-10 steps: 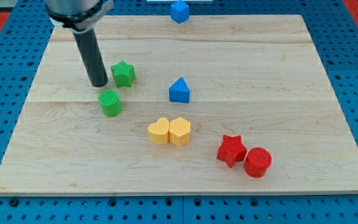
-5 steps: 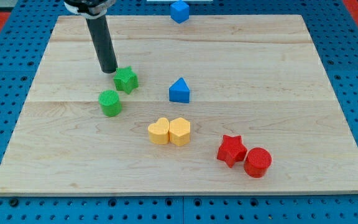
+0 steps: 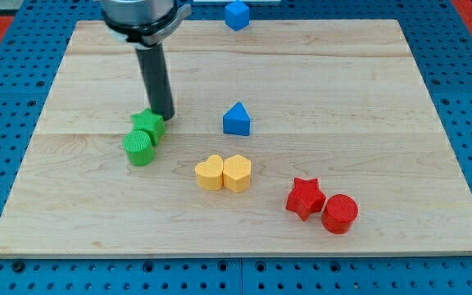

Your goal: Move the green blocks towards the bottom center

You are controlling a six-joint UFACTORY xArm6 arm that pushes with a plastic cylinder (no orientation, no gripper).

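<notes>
Camera view shows you my tip [image 3: 164,117], a bare rod gripping nothing, seemingly touching the green star [image 3: 147,124], which abuts the green cylinder [image 3: 138,148]; both remain left of centre, bottom-centre push undone.

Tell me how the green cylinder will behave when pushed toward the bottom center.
The green cylinder stands upright on its flat end, so it will probably slide, not roll. It touches the green star, which my tip meets from the upper right, so both likely move together. Its round side may let it slip sideways off the star.

My tip [image 3: 163,117] beside green star [image 3: 147,124]
</notes>
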